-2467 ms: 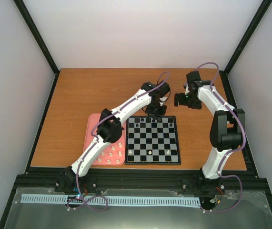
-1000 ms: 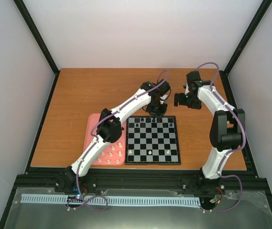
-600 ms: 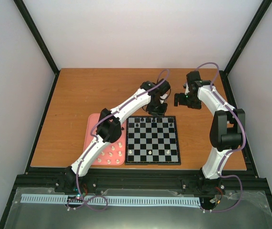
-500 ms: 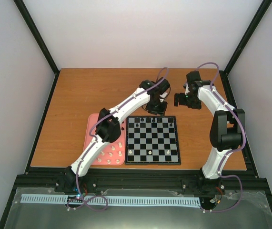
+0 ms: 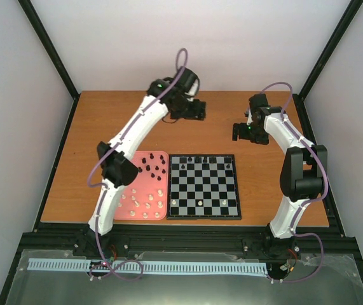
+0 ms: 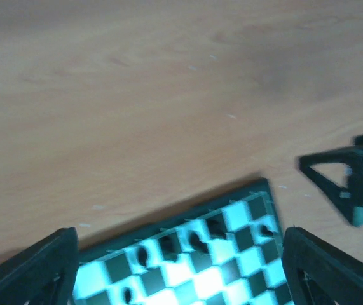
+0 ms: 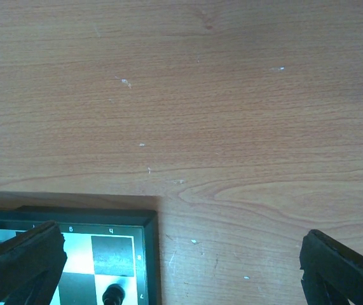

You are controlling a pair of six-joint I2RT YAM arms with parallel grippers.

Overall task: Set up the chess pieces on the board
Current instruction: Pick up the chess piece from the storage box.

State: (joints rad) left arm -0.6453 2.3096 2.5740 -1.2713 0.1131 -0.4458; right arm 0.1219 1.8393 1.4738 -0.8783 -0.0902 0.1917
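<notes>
The board (image 5: 203, 186) lies in front of the arms, with a few black chess pieces (image 5: 198, 159) on its far rows and three cream ones (image 5: 200, 202) near the front. My left gripper (image 5: 196, 110) hangs high over bare table behind the board, open and empty. In the left wrist view, which is blurred, the board (image 6: 187, 254) and its black pieces (image 6: 197, 240) pass below the gripper (image 6: 180, 257). My right gripper (image 5: 240, 132) hovers open past the board's far right corner (image 7: 144, 223), with one black piece (image 7: 112, 295) at the edge of its view.
A pink tray (image 5: 128, 166) left of the board holds more black pieces (image 5: 150, 168) and cream pieces (image 5: 145, 203). Black frame posts and white walls close in the wooden table (image 5: 111, 127). The right gripper (image 6: 353, 181) shows at the right of the left wrist view.
The left gripper opened, then lifted off the board's far edge and swung back and to the left, uncovering the pink tray. The right arm stayed still.
</notes>
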